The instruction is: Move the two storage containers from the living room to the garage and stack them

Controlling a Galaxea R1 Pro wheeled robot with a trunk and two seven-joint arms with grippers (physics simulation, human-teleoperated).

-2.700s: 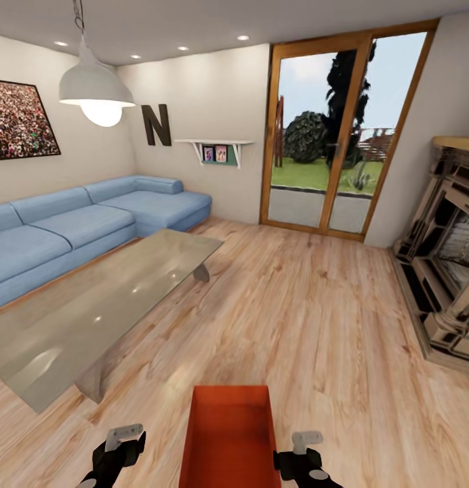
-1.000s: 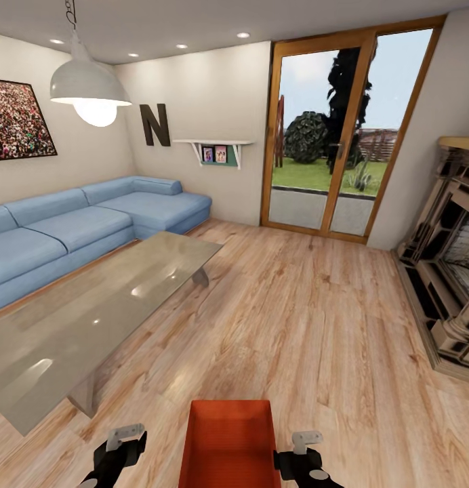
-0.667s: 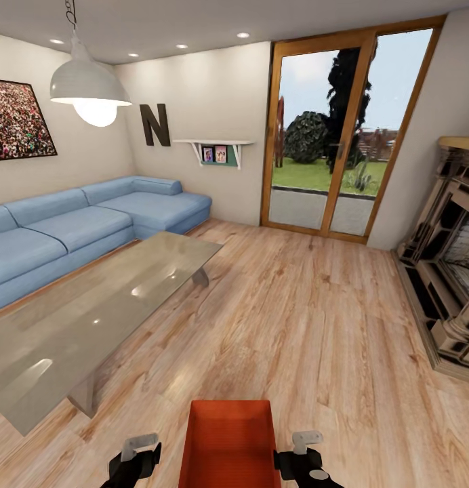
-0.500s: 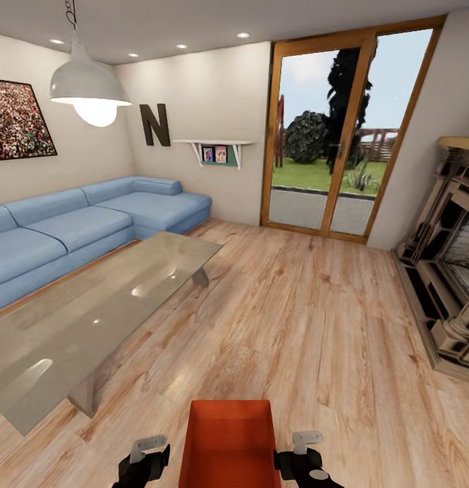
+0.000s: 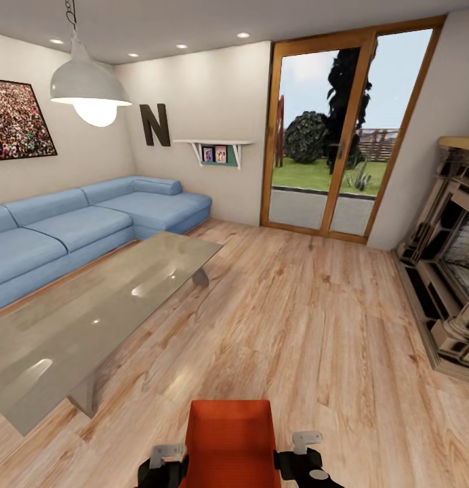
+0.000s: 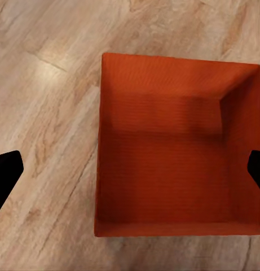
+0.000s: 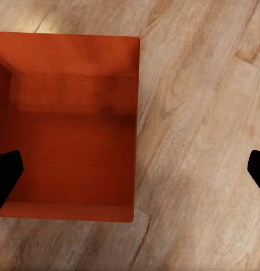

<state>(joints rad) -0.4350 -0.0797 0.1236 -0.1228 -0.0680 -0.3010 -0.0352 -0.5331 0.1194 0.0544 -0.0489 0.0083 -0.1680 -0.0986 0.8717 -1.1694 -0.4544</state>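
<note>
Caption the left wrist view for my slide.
Open left pincer straddling a red-orange open-top storage container on light wood plank flooring.

This is a home's living room. A long pale-blue sectional sofa (image 5: 92,224) runs along the wall and turns the far corner, with a low rectangular glass-topped table (image 5: 99,305) in front of it on a light wood plank floor (image 5: 309,318). A white dome pendant lamp (image 5: 89,85) hangs lit from the ceiling, which also carries small recessed spotlights. On the cream walls are a framed crowd photograph (image 5: 17,118), a large dark letter N (image 5: 155,124) and a small white wall shelf (image 5: 214,150) holding pictures. Tall wood-framed glass doors (image 5: 346,129) look onto a lawn and shrubs, and an ornate carved fireplace surround (image 5: 451,257) stands against the opposite wall.
</note>
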